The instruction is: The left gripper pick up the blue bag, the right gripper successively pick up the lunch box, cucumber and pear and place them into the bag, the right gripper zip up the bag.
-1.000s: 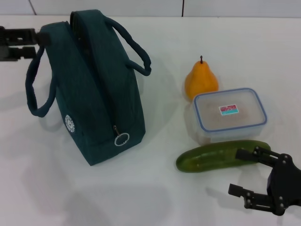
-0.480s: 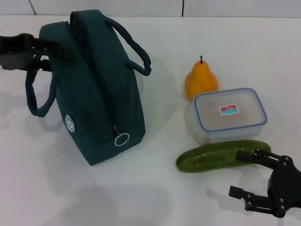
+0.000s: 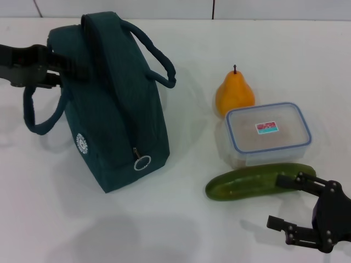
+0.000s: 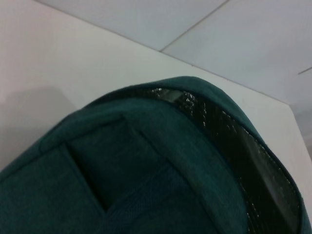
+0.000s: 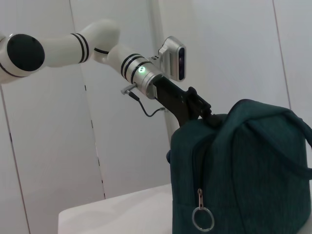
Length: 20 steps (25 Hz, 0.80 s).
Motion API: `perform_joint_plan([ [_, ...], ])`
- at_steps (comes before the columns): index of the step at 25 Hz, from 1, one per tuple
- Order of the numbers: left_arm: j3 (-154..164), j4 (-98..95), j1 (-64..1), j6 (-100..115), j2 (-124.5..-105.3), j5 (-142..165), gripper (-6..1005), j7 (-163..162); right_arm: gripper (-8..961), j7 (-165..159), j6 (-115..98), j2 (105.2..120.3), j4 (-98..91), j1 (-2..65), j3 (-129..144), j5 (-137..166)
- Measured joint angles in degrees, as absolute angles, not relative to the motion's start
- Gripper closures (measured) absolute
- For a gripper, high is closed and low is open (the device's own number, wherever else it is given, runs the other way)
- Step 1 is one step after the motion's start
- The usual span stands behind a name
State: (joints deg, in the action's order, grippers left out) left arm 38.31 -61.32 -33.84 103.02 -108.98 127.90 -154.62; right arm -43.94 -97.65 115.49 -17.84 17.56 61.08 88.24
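The blue bag [image 3: 115, 109] stands upright on the left of the table, its zipper ring pull [image 3: 142, 163] facing me. My left gripper [image 3: 61, 70] is open at the bag's upper left corner, its fingers straddling the root of the near handle [image 3: 34, 118]. In the left wrist view the bag's top [image 4: 146, 185] fills the lower part of the picture. The right wrist view shows the left gripper [image 5: 202, 111] touching the bag [image 5: 253, 165]. On the right lie the pear [image 3: 235, 93], the lunch box [image 3: 267, 133] and the cucumber [image 3: 247, 182]. My right gripper [image 3: 274, 200] hangs open just in front of the cucumber.
The white table [image 3: 109, 230] stretches back to a pale panelled wall [image 3: 164, 8]. The bag's far handle [image 3: 159, 60] arches toward the pear. The three food items sit close together, the cucumber touching the lunch box.
My left gripper has moved right from the table's left edge onto the bag's upper corner, and the near handle has swung left. The right gripper has stayed put.
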Motion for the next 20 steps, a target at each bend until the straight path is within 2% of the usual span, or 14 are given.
perform_joint_plan([
  [11, 38.28, -61.8, -34.36, 103.32, -109.49, 126.93, 625, -153.99, 176, -43.94, -98.43, 115.49, -17.84, 17.49, 61.08, 88.24],
  [18, 38.39, -61.85, -35.1, 103.33, -109.69, 126.46, 910, -153.02, 176, -43.94, -98.68, 115.48, -17.78, 17.48, 61.08, 88.24],
  [20, 38.39, -61.84, -35.2, 103.35, -109.62, 126.31, 912, -153.1, 175, -44.0, -99.02, 115.48, -17.56, 17.48, 61.06, 87.82],
])
